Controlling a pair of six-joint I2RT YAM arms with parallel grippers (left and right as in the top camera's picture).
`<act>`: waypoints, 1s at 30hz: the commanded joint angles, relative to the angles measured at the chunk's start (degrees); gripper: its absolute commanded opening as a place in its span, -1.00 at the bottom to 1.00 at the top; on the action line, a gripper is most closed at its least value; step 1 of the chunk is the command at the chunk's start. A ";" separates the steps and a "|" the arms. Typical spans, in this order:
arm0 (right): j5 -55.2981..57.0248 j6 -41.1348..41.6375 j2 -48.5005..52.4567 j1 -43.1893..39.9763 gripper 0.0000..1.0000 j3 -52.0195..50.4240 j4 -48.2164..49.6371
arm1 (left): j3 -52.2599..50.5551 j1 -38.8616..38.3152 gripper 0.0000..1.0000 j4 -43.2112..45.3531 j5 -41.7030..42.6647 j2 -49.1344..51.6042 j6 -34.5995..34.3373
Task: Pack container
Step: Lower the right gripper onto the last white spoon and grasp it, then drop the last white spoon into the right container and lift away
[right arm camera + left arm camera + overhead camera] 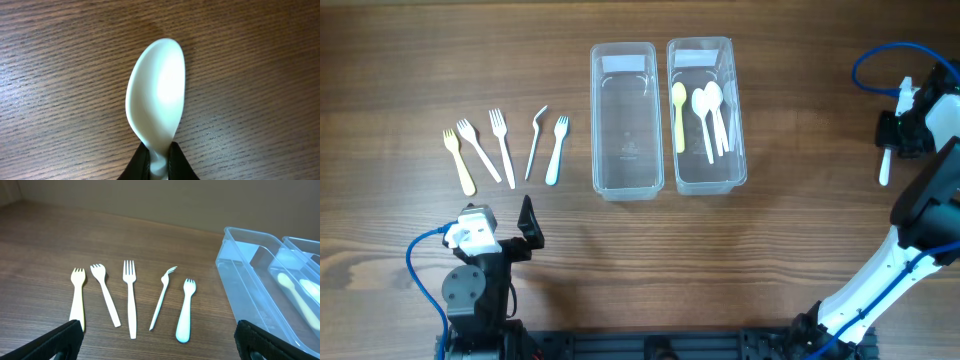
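Several plastic forks lie in a row on the wooden table at the left, from a yellow one [460, 162] to a light blue one [556, 152]; they also show in the left wrist view [130, 300]. Two clear containers stand in the middle: the left one [623, 185] is empty, and the right one [706, 185] holds a yellow spoon [679, 115] and white spoons [712, 115]. My left gripper [160, 345] is wide open and empty, just short of the forks' handles. My right gripper [159, 162] is shut on the handle of a white spoon [155, 100] at the far right [885, 165], close above the table.
The empty container's near wall [250, 280] rises to the right of the forks in the left wrist view. The right arm's blue cable [880, 60] loops at the far right edge. Bare wood lies between the containers and the right gripper.
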 commanded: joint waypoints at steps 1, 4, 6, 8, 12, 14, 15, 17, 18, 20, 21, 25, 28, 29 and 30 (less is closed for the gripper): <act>-0.85 4.42 1.77 -0.24 -0.91 -0.46 -0.79 | -0.37 -0.33 1.00 0.20 0.68 -0.46 1.07; -5.53 5.60 1.77 -0.17 -0.91 3.02 -2.49 | -0.37 -0.33 1.00 0.20 0.68 -0.46 1.09; -9.20 6.36 1.51 0.28 -0.91 6.36 -4.20 | -0.37 -0.33 1.00 0.20 0.68 -0.46 1.07; -10.88 8.50 1.22 1.44 -0.91 10.19 -6.19 | -0.37 -0.33 0.99 0.20 0.68 -0.46 1.07; -15.89 9.66 -0.20 5.66 -0.91 16.17 -9.27 | -0.37 -0.33 1.00 0.20 0.68 -0.46 1.07; -16.28 11.58 -1.44 9.05 -0.91 18.43 -10.21 | -0.37 -0.33 1.00 0.20 0.68 -0.46 1.09; -16.26 12.55 -2.05 10.75 -0.91 19.41 -10.56 | -0.37 -0.33 1.00 0.20 0.68 -0.46 1.09; -18.08 12.70 -3.72 15.15 -0.91 21.03 -11.28 | -0.37 -0.33 1.00 0.20 0.68 -0.46 1.09; -19.12 12.76 -4.70 17.27 -0.91 21.07 -11.21 | -0.37 -0.33 1.00 0.20 0.68 -0.46 1.09; -19.45 13.27 -6.43 21.20 -0.91 21.07 -11.21 | -0.37 -0.33 1.00 0.20 0.68 -0.46 1.09; -19.45 13.38 -7.34 23.54 -0.91 21.07 -11.21 | -0.37 -0.33 1.00 0.20 0.68 -0.46 1.09; -19.43 13.99 -10.08 31.17 -0.91 21.07 -11.21 | -0.37 -0.33 0.99 0.20 0.68 -0.46 1.07; -19.41 13.99 -10.95 36.87 -0.91 21.05 -11.89 | -0.37 -0.33 1.00 0.20 0.68 -0.46 1.09; -19.17 13.99 -10.93 37.90 -0.91 20.94 -12.07 | -0.37 -0.33 1.00 0.20 0.68 -0.46 1.07; -18.95 14.12 -10.78 38.73 -0.91 20.76 -12.09 | -0.37 -0.33 0.99 0.20 0.68 -0.46 1.09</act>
